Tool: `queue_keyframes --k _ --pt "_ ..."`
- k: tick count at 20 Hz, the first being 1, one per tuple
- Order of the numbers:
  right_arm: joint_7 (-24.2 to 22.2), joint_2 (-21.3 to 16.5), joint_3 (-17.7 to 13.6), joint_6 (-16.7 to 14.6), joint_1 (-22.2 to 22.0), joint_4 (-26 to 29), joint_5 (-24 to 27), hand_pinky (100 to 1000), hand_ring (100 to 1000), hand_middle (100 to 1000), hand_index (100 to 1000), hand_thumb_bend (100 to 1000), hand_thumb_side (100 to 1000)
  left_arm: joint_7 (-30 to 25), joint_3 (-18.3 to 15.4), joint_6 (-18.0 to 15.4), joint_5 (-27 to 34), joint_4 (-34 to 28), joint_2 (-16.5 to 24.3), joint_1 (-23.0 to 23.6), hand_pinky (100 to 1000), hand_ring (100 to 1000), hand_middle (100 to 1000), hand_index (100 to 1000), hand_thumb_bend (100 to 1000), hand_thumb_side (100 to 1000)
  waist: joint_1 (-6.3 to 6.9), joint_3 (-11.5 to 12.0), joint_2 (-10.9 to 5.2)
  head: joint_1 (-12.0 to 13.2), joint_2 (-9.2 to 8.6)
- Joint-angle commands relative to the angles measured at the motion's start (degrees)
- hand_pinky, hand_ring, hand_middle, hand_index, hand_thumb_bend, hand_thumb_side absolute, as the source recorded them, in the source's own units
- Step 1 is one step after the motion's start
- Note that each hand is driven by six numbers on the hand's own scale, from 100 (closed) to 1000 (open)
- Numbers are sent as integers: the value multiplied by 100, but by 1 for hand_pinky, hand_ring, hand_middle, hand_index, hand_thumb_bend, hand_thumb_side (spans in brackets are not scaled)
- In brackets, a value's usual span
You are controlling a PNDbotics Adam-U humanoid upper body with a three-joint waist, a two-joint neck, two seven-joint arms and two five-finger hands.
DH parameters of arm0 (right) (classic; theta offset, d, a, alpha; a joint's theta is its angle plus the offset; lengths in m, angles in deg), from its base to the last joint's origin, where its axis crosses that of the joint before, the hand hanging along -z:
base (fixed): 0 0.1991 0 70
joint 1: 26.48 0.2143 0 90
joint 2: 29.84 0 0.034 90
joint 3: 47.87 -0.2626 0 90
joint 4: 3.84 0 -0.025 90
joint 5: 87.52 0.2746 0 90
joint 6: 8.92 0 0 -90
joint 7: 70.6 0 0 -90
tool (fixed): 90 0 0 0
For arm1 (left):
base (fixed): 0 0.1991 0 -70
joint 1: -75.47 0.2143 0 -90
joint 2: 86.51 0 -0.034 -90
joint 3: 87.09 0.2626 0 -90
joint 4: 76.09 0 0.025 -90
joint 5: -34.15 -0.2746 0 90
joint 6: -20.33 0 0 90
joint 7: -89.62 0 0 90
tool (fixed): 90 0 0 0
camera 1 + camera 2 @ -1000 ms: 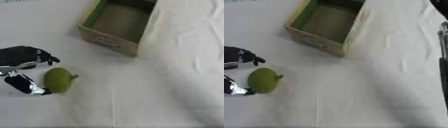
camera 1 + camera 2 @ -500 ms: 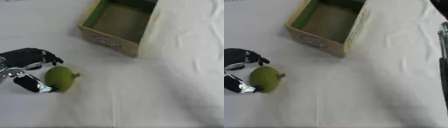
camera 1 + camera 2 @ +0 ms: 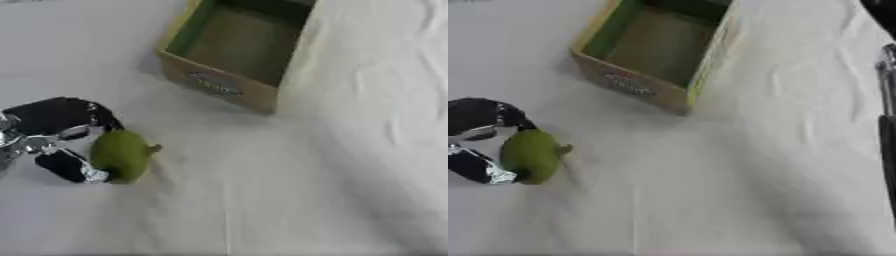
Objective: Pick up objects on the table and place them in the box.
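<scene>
One hand is at work, the left hand (image 3: pixel 54 135), black with silver joints, at the left edge of the view; its fingers (image 3: pixel 83 109) arch over the top of the green fruit (image 3: pixel 120 154) and its thumb (image 3: pixel 74 168) sits against the fruit's lower left side, so it is curled round the fruit, where a second ago the fingers and thumb stood a little apart from it; the fruit itself has shifted slightly toward the box since then and still lies on the bench (image 3: pixel 289 200); the fruit is nearly round, with a short stem (image 3: pixel 154 148) pointing to the right from its upper side; up and to the right of it, well apart, stands the cardboard box (image 3: pixel 241 92), open at the top, green on its inner walls, with a printed label on the near wall; nothing shows inside it; a white cloth covers the bench; dark upright parts (image 3: pixel 885 130) show at the right edge of the right eye view, too little seen to tell what they are.
</scene>
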Motion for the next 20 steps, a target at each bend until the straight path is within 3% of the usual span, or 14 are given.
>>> queue_keyframes --k 1,7,9,13,20 --pt "10 -96 -14 -1 59 121 36 819 783 598 762 100 430 47 -2 13 -65 -80 117 -65 675 677 513 696 363 425 -12 -1 -124 12 3" --pt "30 -98 -15 9 60 121 38 819 783 597 762 100 434 237 -11 88 -162 -174 131 -46 598 620 482 663 265 192 -6 -5 -125 10 14" --pt "32 -98 -15 11 61 121 38 819 783 597 762 100 435 268 -16 113 -120 -203 131 -38 561 596 466 645 175 100 -7 -5 -125 10 12" --pt "41 -103 -19 19 58 121 37 820 784 597 762 100 438 328 -65 195 97 -355 161 -24 514 563 455 626 100 100 -7 -2 -123 4 18" --pt "58 -118 -23 30 50 121 28 821 784 597 762 100 439 458 -262 383 440 -726 354 46 461 528 434 593 100 137 2 11 -125 -18 15"
